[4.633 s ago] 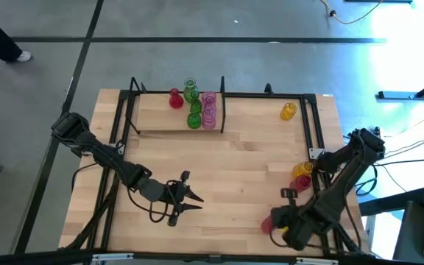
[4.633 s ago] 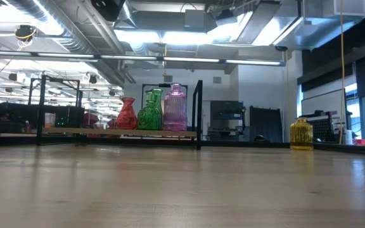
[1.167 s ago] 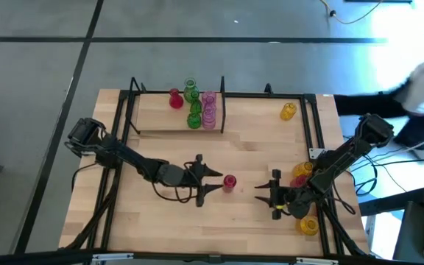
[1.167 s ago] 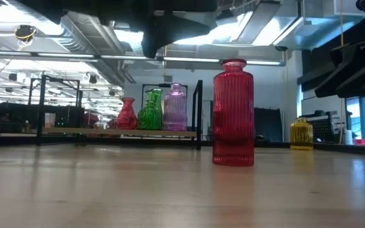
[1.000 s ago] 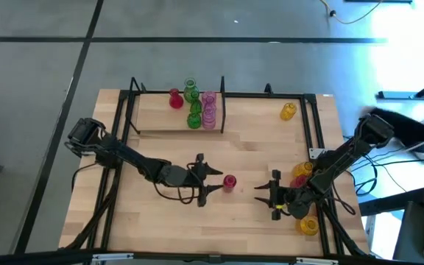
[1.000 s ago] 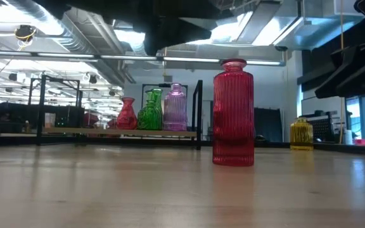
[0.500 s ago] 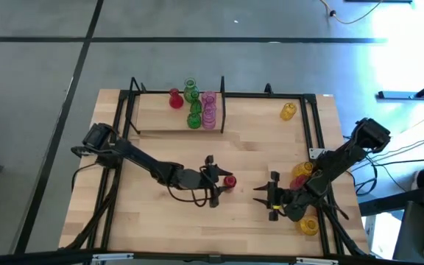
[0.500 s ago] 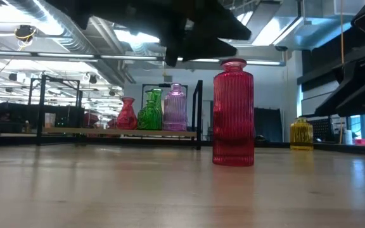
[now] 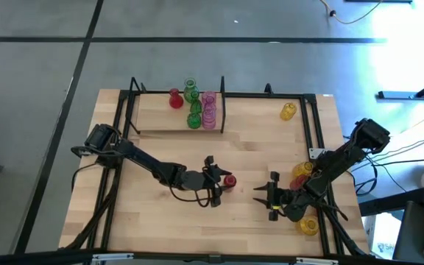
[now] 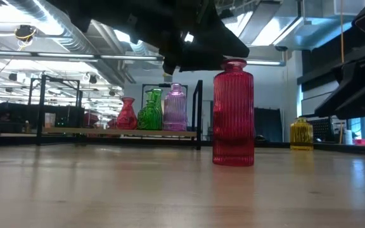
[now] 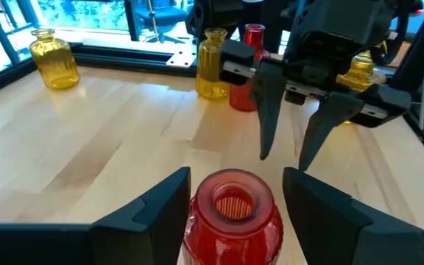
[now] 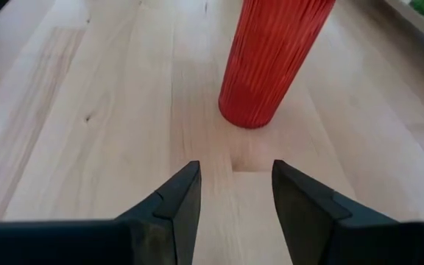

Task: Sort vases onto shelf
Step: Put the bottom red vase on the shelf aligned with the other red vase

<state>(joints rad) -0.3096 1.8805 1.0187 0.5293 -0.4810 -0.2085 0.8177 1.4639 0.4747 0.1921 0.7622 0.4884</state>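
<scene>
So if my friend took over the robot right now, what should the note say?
Left gripper: open, fingers on either side of the red vase standing mid-table, not closed on it.
Right gripper: open, empty, low over the table, facing that vase.
Done: five vases on the shelf.
Left: the red vase, one yellow vase at the far edge, and a few yellow and red ones by the right arm.

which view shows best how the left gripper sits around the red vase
The left wrist view: the open left gripper has a finger on each side of the red vase, with gaps. The high view shows them small; the low view shows the vase upright, gripper dark above; the right wrist view shows only the vase.
</scene>
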